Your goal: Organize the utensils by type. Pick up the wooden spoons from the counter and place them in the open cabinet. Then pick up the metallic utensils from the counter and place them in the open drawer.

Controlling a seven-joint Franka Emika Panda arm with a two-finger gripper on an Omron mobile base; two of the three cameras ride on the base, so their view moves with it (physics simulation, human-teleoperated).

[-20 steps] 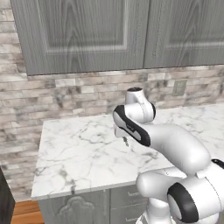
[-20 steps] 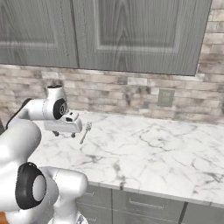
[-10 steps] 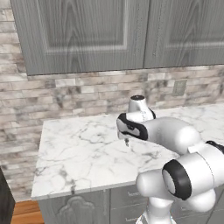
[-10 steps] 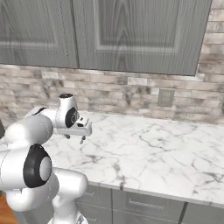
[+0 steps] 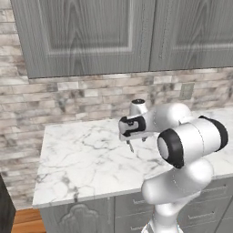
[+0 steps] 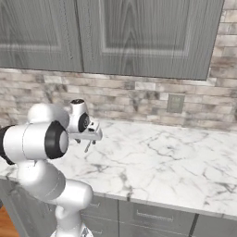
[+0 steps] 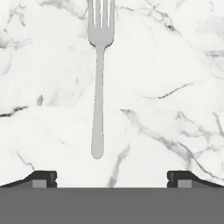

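One fork [image 7: 99, 78] flat on the marble worktop [image 5: 82, 159], handle end toward the pincer [image 7: 111, 177], tines running off the view's top edge. Judged to be the metallic-utensil step, approach stage, nothing gripped. Left fingertip [image 7: 41, 178] and right one far apart: spread fully, straddling bare marble with the handle between them, a little left of centre. Next, probably: slide forward over the handle, lower, pinch across the thin stem. Bare marble on both sides of the fork, plenty of room. Pincer hangs just over the slab, well inside its front edge; brick backsplash [image 6: 139, 99] behind.
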